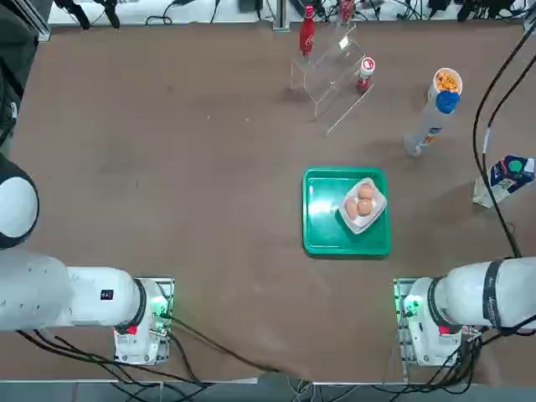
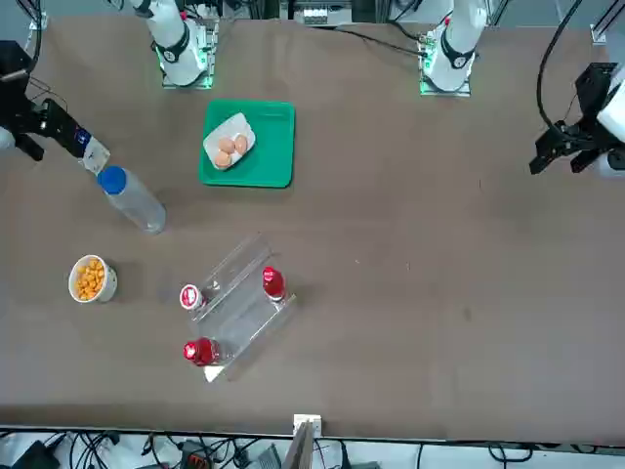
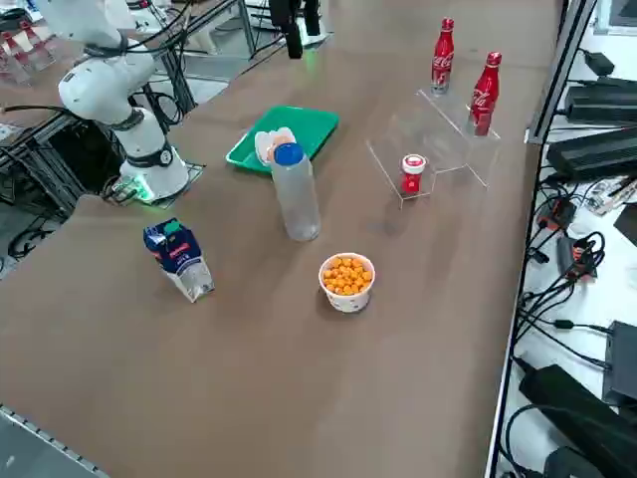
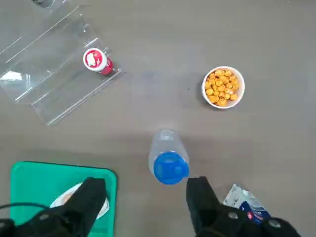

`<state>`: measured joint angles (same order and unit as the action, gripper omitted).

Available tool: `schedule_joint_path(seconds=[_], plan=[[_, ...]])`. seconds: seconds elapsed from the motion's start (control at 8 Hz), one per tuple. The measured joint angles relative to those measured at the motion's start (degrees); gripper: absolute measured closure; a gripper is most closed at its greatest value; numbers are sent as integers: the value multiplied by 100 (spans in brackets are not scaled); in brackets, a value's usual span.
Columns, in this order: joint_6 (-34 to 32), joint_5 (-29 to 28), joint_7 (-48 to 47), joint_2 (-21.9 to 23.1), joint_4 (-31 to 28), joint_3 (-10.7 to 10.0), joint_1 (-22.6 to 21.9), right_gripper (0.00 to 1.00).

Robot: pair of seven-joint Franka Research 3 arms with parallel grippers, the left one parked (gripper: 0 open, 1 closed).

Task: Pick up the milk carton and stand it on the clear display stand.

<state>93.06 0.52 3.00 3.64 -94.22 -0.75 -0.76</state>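
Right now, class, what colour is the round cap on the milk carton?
Green; it shows best in the top view.

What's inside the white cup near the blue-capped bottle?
The white cup holds small orange pieces, piled near the rim; the lower ones and the bottom are covered.

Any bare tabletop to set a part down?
Widest: left of the green plastic tray and transparent stepped stand. Another: between that tray and stand. Crowded: the stand, with two red bottles and a short red container, and the right side, where the blue-capped clear bottle adjoins the white snack cup.
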Motion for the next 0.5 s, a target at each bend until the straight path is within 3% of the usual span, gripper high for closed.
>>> schedule_joint_path(seconds=[0.5], plan=[[-191,-36,3,-25,52,-6,15,0]])
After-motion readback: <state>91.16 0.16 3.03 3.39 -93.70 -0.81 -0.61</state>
